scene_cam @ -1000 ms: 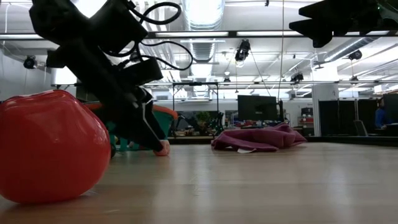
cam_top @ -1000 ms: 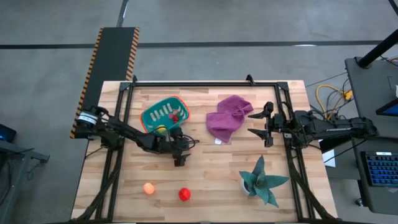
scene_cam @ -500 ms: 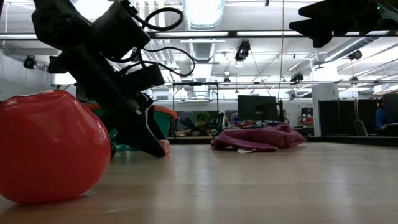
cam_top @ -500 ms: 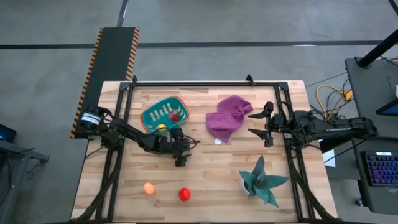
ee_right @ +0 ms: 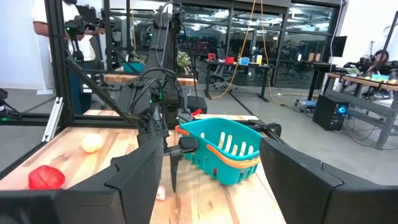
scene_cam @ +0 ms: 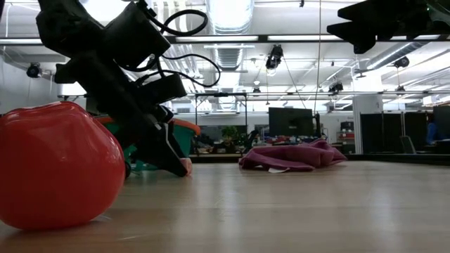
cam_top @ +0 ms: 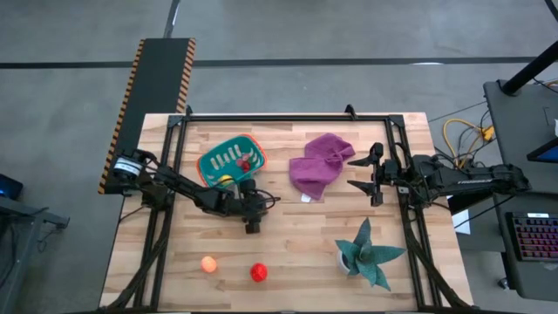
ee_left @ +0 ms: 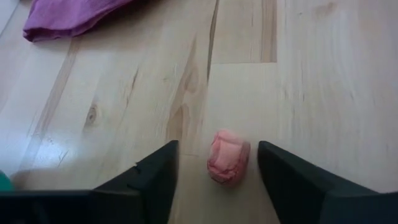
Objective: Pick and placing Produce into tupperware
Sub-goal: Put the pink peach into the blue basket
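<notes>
Closest to you on the table sit the red ball (cam_top: 259, 272) and the orange ball (cam_top: 208, 263), side by side near the front edge and well apart from both arms. A bit further in, your left gripper (ee_left: 214, 177) is down at the tabletop with its tips on the wood. Its two dark fingers (ee_left: 152, 180) stand apart with a small pink piece of produce (ee_left: 227, 157) lying between them. One finger is right up against the pink piece and the other has a gap beside it, so the piece is not pinched. Just behind that arm is the teal tupperware (cam_top: 213, 159) with the orange rim. Inside it you can see a yellow piece (cam_top: 226, 181) and a tiny red bit (cam_top: 246, 163). To the side of the basket lies the purple cloth (cam_top: 320, 162), bunched up on the wood. The teal spiky plant (cam_top: 366, 255) sits nearer the front on the right side. Your right gripper (cam_top: 356, 173) waits above the table beside the purple cloth, its fingers spread wide and holding nothing.
</notes>
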Robot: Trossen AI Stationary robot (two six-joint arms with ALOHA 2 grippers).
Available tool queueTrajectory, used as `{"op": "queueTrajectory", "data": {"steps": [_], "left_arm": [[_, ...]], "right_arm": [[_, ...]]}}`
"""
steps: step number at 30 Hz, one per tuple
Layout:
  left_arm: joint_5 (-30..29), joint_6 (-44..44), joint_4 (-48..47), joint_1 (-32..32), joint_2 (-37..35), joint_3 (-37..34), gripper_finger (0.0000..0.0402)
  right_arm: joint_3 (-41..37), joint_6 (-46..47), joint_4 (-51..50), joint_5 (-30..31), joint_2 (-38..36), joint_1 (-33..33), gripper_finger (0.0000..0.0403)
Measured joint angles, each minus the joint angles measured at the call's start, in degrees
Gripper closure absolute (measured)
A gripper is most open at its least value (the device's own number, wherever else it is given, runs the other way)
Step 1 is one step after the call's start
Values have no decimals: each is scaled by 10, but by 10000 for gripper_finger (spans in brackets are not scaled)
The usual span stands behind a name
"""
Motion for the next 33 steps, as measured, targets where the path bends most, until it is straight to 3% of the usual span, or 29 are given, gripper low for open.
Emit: {"op": "queueTrajectory", "data": {"steps": [16,26,33], "left_arm": [[0,0,2,0,0,0,364],[3,0,2,0,-4,6,373],[28,29,4,0,-46,33,373]], "right_arm": [[0,0,0,0,0,0,145],[0,0,0,0,0,0,147],[0,2,0,0,0,0,151]]}}
